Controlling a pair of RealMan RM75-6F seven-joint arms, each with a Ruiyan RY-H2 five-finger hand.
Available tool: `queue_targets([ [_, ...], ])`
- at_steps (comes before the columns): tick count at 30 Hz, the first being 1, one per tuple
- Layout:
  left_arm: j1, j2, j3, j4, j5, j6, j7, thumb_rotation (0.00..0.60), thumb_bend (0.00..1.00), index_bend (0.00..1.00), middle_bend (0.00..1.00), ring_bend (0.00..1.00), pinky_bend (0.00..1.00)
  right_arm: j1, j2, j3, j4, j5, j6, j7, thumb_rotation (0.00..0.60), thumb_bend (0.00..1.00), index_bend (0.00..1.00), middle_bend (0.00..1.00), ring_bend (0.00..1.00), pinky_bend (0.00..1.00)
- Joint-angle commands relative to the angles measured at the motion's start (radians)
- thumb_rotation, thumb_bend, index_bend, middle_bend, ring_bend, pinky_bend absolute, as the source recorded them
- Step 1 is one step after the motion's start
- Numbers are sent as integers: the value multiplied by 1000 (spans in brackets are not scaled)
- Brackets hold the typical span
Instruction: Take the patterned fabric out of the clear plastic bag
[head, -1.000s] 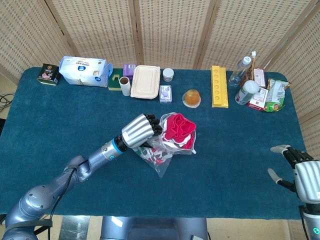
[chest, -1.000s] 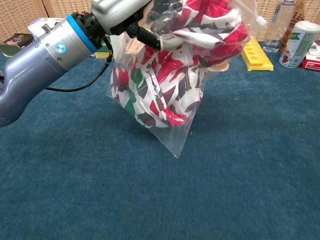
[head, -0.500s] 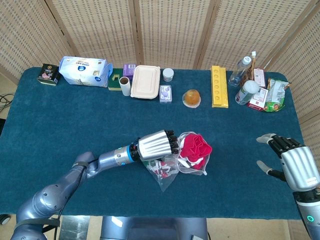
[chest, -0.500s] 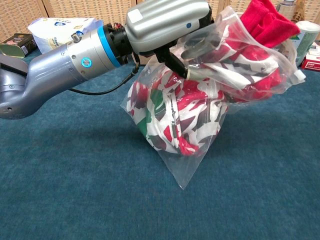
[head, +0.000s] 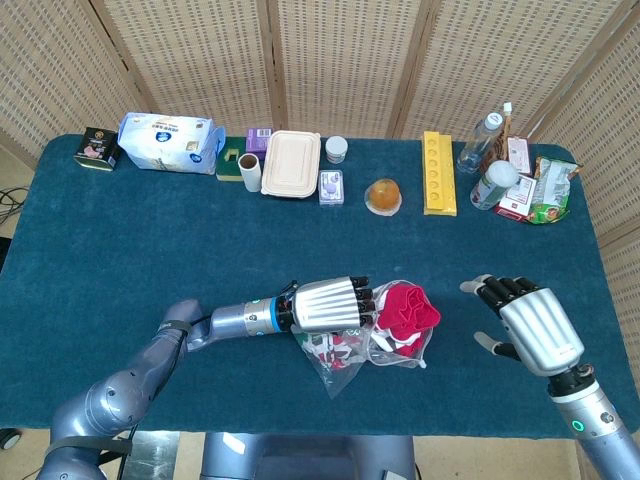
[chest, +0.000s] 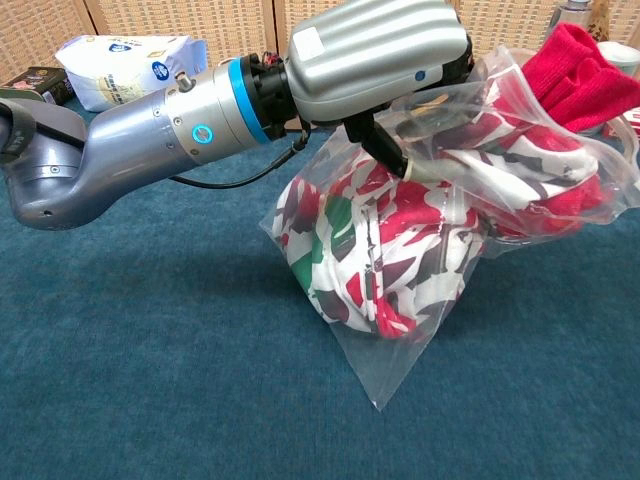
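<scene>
While the left robot hand (head: 330, 303) grips the upper part of the clear plastic bag (chest: 400, 345), the bag hangs above the blue worktop (head: 120, 250) near its front edge. Inside the bag sits the patterned fabric (chest: 385, 250), and its red part (head: 408, 308) sticks out of the opening. At the right, well apart, the right robot hand (head: 528, 325) is empty with fingers spread.
</scene>
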Motion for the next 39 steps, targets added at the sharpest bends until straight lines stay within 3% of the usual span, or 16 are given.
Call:
queue_targets([
  [1,-3,-5,4,10,-2,3,-3,600,306,896,749,713,637,22,-9,-5,-21,-2,-31,-31,600,145,303,373,471,513],
  [16,-20,-30,30,55,-7,20,-10,600,304,896,749,709,626,109,-17,9,-129,59,-166,-201,600,175,303,371,470,512],
  [22,-28,-35,35,58,-13,22,-10,600,303,896,749,708,624,130,-20,14,-151,106,-198,-258,600,282,315,369,471,514],
  [27,-32,-36,41,64,-15,22,-6,600,302,896,749,706,621,137,-24,9,-167,132,-212,-296,600,371,410,376,487,516],
  [33,-26,-35,43,73,-26,17,-8,600,300,896,749,700,617,133,-36,0,-175,136,-197,-322,600,382,572,417,526,540],
  [39,-19,-31,41,80,-38,18,-9,600,263,896,749,690,608,130,-53,-12,-174,136,-185,-316,600,381,658,461,566,553],
])
